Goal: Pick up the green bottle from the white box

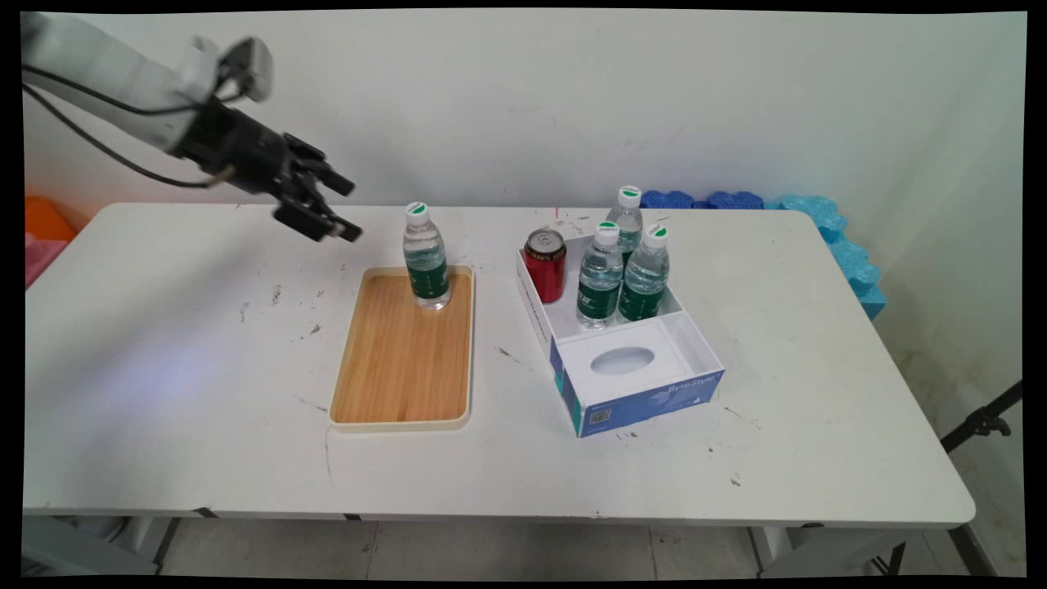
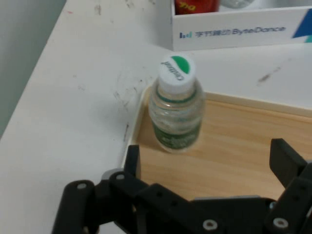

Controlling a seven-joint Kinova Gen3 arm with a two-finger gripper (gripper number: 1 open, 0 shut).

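Observation:
My gripper [image 1: 350, 210] hangs open above the table, up and to the left of the wooden tray [image 1: 393, 372], with nothing between its fingers. A clear water bottle [image 1: 425, 256] with a green label and white cap stands upright at the tray's far end, a short way right of the fingertips. In the hand view the same bottle [image 2: 176, 113] stands in the tray's corner [image 2: 229, 146], ahead of my open gripper [image 2: 209, 163] and apart from it.
A white and blue open box [image 1: 634, 368] sits right of the tray. It holds a red can [image 1: 545, 263] and three water bottles [image 1: 622, 274]. Blue foam pieces [image 1: 826, 225] lie at the table's far right corner. The box's side [image 2: 239, 31] shows in the hand view.

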